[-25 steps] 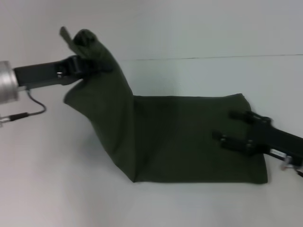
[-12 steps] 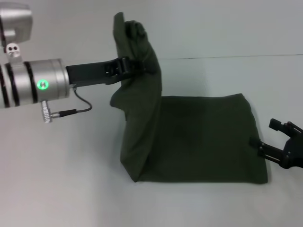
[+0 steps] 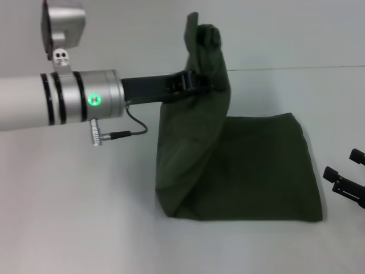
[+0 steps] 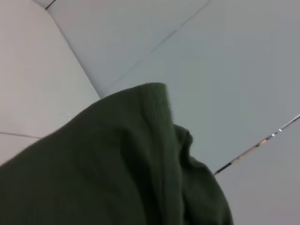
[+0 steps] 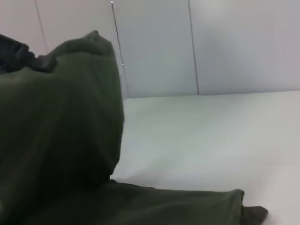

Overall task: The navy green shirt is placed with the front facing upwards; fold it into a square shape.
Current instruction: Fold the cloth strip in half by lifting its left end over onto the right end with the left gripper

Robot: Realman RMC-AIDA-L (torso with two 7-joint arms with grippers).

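Plain white table (image 3: 85, 217) runs from six o'clock up to a pale wall (image 3: 285, 28) at twelve, seam between them straight across.

My left gripper (image 3: 202, 84) holds one end of the navy green shirt (image 3: 251, 171) lifted above the table (image 3: 85, 217), over the shirt's left part. The rest lies flat on the table, spreading rightward. My right gripper (image 3: 349, 181) sits just off the shirt's right edge, apart from it.
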